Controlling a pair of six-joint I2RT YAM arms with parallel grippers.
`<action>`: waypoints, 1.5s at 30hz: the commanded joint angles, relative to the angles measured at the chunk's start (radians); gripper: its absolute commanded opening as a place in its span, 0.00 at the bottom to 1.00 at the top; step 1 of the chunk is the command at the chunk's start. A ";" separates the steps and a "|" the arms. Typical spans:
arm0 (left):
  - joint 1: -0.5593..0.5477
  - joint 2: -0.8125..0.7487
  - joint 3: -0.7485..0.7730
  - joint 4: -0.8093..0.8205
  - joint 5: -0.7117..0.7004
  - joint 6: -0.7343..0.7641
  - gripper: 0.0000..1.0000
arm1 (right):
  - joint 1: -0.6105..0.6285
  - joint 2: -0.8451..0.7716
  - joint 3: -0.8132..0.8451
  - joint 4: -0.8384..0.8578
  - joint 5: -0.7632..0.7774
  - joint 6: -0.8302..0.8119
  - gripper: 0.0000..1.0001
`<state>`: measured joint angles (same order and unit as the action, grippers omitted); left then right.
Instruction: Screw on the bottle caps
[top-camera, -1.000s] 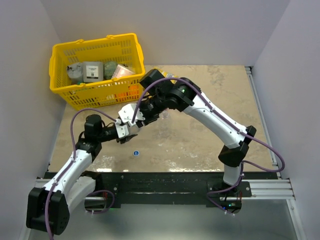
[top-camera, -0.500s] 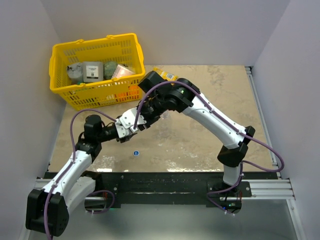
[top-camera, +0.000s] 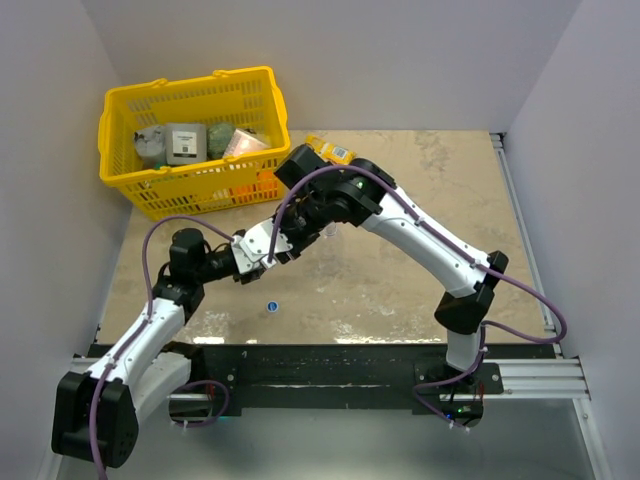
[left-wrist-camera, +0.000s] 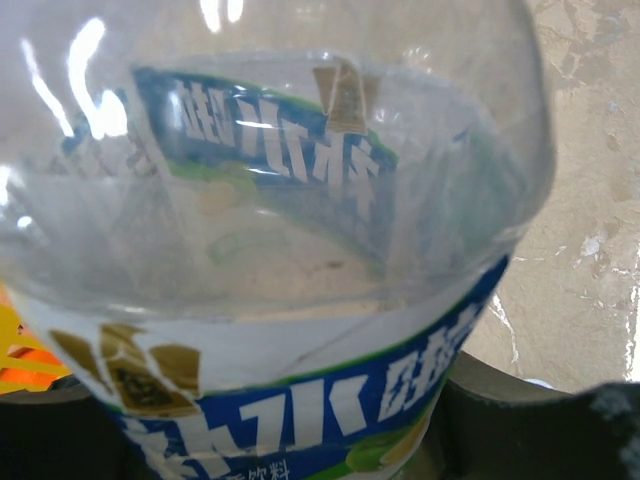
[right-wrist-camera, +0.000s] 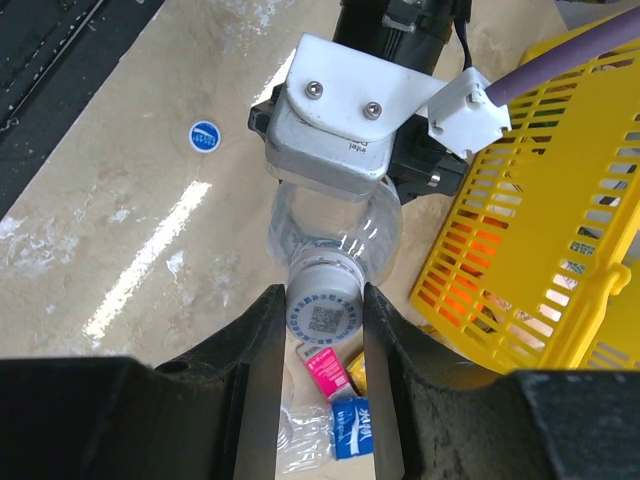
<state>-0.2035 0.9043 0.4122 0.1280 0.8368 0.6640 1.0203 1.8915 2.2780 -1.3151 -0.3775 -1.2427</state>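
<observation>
1. The left pincer (top-camera: 272, 247) is closed around the body of the bottle (left-wrist-camera: 300, 250), centre-left in the top view. The right pincer (right-wrist-camera: 322, 300) pinches the white cap (right-wrist-camera: 322, 315) sitting on the bottle's neck.
2. The thin clear wall could buckle or spin in the left grip as the cap turns, so the thread never tightens.
3. A tilted cap could cross-thread or pop off. I cannot tell whether it sits square.
4. The yellow basket (right-wrist-camera: 540, 230) stands just right of the cap in the right wrist view, cramping any swing that way.
5. Bare table (top-camera: 420, 200) lies to the right in the top view. A loose blue cap (top-camera: 271, 306) waits at lower centre, well apart.
</observation>
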 joint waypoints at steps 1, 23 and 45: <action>-0.004 -0.001 0.011 0.139 0.035 -0.059 0.00 | 0.003 -0.011 -0.037 0.014 0.019 -0.021 0.10; -0.010 -0.029 -0.142 0.613 -0.415 -0.261 0.00 | -0.054 0.276 0.189 0.046 -0.006 0.985 0.00; -0.002 0.120 -0.191 0.660 -0.374 -0.402 0.00 | -0.054 0.273 0.233 0.079 0.224 0.982 0.40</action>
<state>-0.2119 1.0058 0.2005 0.5953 0.4366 0.3504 0.9562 2.1513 2.5034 -1.1454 -0.2165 -0.2672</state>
